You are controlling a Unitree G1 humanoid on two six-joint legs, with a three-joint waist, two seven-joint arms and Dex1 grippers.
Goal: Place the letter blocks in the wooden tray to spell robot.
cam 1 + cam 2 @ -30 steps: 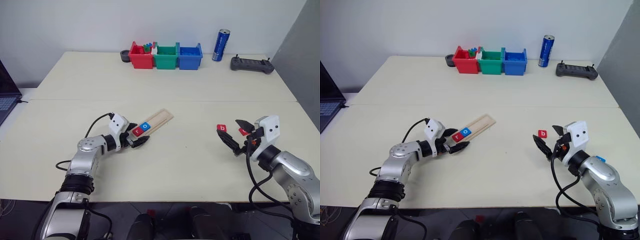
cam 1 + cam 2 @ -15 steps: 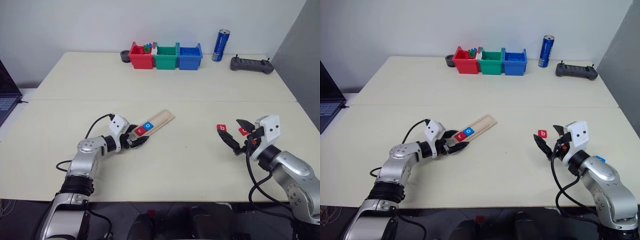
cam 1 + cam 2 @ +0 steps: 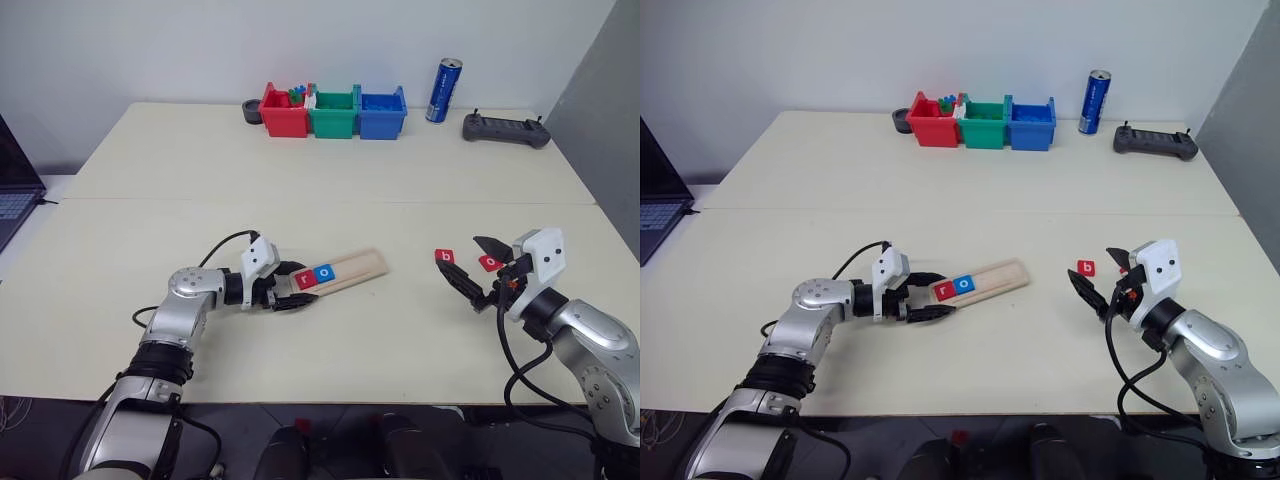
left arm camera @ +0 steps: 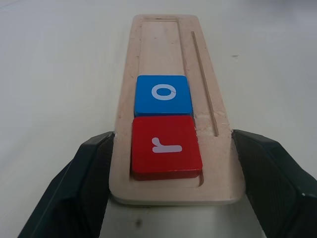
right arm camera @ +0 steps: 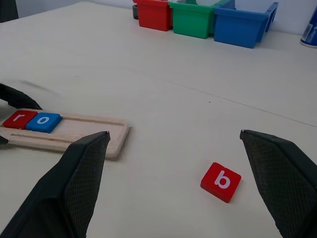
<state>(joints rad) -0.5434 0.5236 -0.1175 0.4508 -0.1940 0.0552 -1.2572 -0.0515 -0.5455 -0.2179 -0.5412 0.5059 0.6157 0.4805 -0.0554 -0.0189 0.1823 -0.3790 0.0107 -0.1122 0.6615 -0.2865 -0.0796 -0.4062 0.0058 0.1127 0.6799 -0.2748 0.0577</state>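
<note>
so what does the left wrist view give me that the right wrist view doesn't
Left wrist view: the left gripper clamped on the end of the wooden tray, one finger against each side.
Right wrist view: the loose b block on the table, the plastic bins behind, and the right gripper open.
Both: the tray holding the r block and o block side by side.

A wide cream-coloured table (image 3: 400, 180) carries a long pale wooden tray (image 3: 338, 272) near its middle. A small red square tile marked b (image 3: 445, 256) lies toward the right edge. Along the back edge stand red, green and blue plastic bins (image 3: 333, 112), a blue drink can (image 3: 442, 90) and a dark handheld controller (image 3: 505, 129).
</note>
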